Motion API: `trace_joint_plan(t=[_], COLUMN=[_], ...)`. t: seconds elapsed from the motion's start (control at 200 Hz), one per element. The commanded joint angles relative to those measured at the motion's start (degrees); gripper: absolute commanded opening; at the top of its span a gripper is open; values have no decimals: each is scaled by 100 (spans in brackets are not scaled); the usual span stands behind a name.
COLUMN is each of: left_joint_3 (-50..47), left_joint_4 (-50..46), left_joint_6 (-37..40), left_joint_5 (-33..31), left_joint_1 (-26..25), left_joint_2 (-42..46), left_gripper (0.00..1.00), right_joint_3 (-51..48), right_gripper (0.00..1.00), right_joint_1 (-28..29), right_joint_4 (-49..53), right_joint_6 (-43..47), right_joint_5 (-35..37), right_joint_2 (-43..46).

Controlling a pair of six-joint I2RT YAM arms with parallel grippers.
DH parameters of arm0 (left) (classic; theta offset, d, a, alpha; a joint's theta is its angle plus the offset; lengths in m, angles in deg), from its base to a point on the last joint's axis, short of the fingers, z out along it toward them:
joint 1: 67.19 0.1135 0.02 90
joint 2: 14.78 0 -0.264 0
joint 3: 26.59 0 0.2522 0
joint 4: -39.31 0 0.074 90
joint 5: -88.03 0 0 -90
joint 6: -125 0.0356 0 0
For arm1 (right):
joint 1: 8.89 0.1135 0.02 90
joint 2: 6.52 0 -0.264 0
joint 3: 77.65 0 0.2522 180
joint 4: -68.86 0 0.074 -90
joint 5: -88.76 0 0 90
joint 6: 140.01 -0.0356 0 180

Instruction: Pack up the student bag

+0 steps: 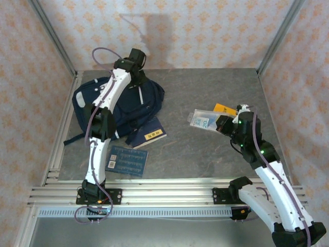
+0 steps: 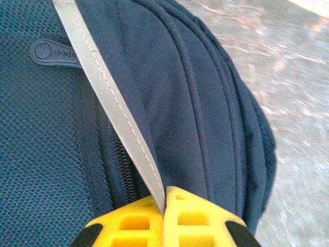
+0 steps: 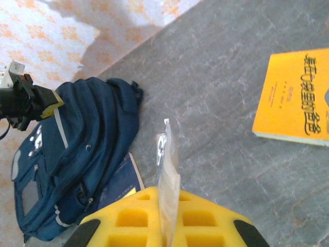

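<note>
The student bag (image 1: 126,105) lies flat at the back left of the table, navy with grey stripes. My left gripper (image 1: 138,77) is at its far end, shut on a grey reflective stripe (image 2: 108,92) of the bag (image 2: 216,103); the yellow fingers (image 2: 200,216) pinch the stripe beside a zip. My right gripper (image 1: 223,125) hovers right of centre, shut on a clear plastic packet (image 1: 201,120). In the right wrist view the packet (image 3: 168,164) stands edge-on between the yellow pads (image 3: 128,221), with the bag (image 3: 77,154) beyond.
A navy book (image 1: 149,134) lies against the bag's near edge, and a blue printed sheet (image 1: 127,160) lies nearer the front. An orange book (image 1: 224,108) sits behind the right gripper, also seen lying flat (image 3: 295,98). Metal rails run along the front edge (image 1: 169,195).
</note>
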Motion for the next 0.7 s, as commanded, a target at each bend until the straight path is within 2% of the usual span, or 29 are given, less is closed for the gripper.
trace_joint_plan(t=[0.0,0.115,0.33,0.57,0.695], left_joint_3=[-85,-397,-958,-772,-644], left_joint_4=[298,414,814,1548,1614], left_joint_6=[709,1117,1270,973,947], left_joint_5=[791,1301,2065,3213,3273], left_joint_1=[-303,-316,-307,-312,-299], left_joint_2=[1227,1880,2660,2498,2463], left_gripper=[0,0,0,0,0], right_joint_3=[456,769,847,164,-24], right_gripper=[0,0,0,0,0], right_joint_1=[-23,-19,-14,-10,49], right_joint_4=[-100,-187,-1043,-3171,-4318], right_joint_6=[280,346,29,-1242,-2028], right_joint_5=[255,204,-801,-1896,-2058], right_joint_2=[-61,-169,-406,-1169,-1801])
